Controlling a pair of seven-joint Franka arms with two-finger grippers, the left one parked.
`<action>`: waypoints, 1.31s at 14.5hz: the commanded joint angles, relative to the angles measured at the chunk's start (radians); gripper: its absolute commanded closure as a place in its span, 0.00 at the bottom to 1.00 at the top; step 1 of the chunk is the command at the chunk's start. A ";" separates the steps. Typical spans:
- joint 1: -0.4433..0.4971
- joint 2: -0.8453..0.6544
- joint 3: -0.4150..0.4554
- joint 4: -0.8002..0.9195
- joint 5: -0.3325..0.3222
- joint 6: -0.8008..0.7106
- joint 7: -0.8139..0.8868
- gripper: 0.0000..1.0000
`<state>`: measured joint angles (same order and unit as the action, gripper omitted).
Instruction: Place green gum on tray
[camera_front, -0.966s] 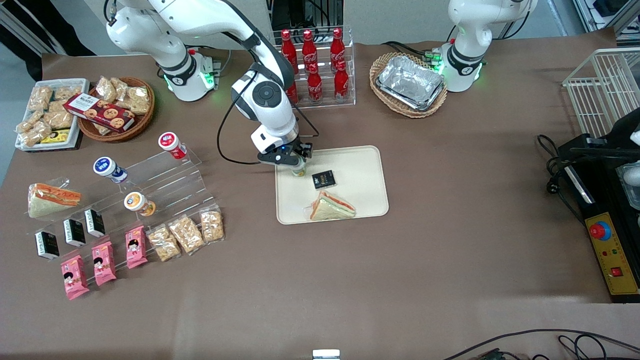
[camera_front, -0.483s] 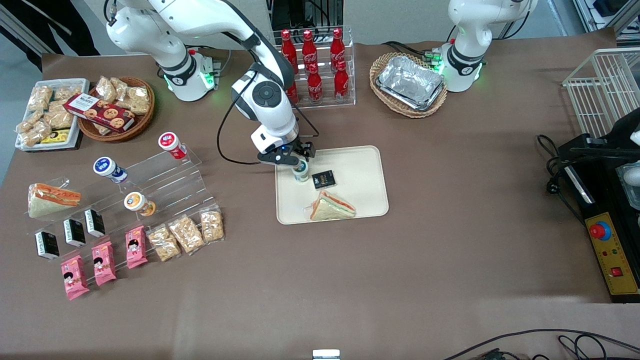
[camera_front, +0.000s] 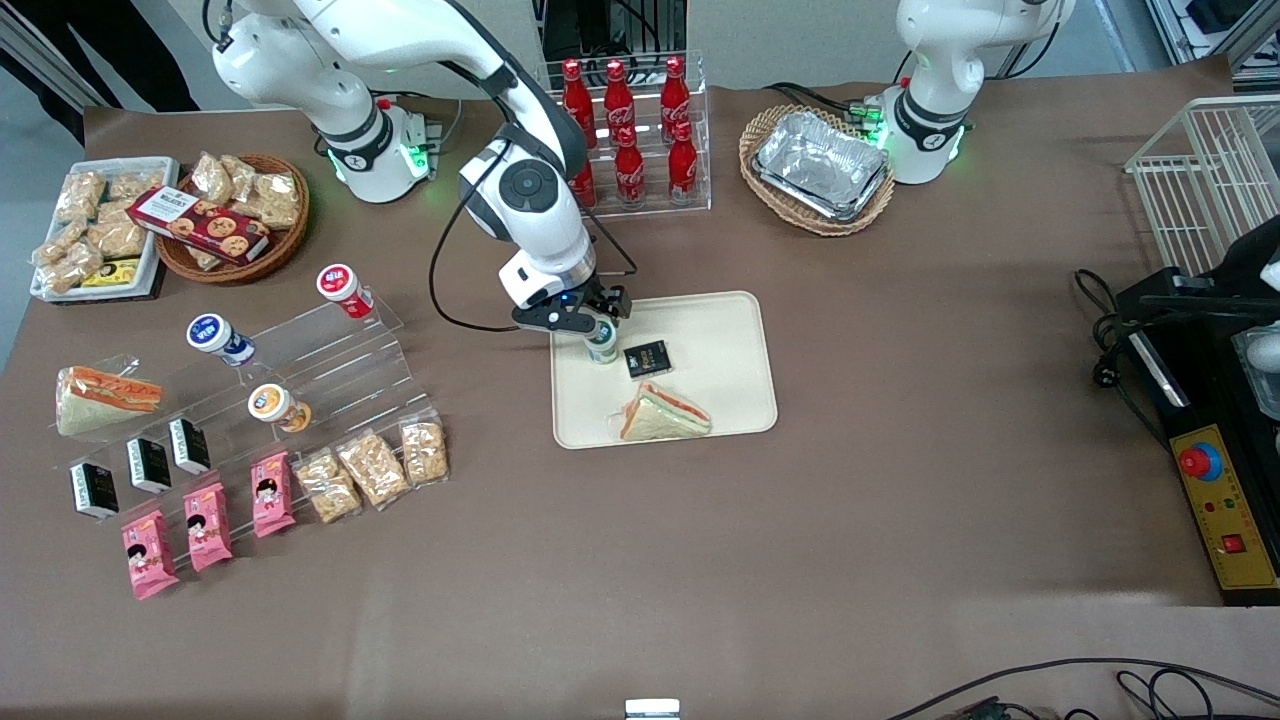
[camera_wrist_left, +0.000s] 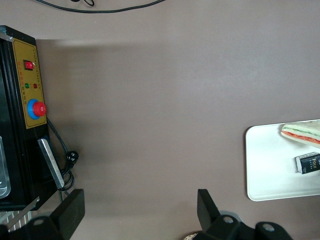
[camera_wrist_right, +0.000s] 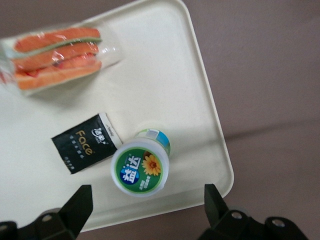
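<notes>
Directly below the tool (camera_front: 598, 328), fingers spread wide and gripping nothing, the small white cylindrical gum canister with its green-ringed lid (camera_wrist_right: 140, 167) stands upright on the cream-beige plastic tray (camera_wrist_right: 165, 85), just beside a small black packet (camera_wrist_right: 86, 142), a wrapped triangular sandwich (camera_wrist_right: 55, 55) lying nearby. Release looks done; best now is a straight vertical lift, no sideways brush on that lid.
</notes>
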<state>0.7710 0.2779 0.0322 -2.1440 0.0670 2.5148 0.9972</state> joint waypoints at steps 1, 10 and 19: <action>-0.041 -0.060 -0.005 0.122 -0.013 -0.238 -0.041 0.00; -0.165 -0.089 -0.006 0.591 0.002 -0.853 -0.322 0.00; -0.546 -0.194 0.006 0.612 -0.010 -0.967 -0.848 0.00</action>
<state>0.3635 0.0940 0.0212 -1.5341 0.0629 1.5719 0.3162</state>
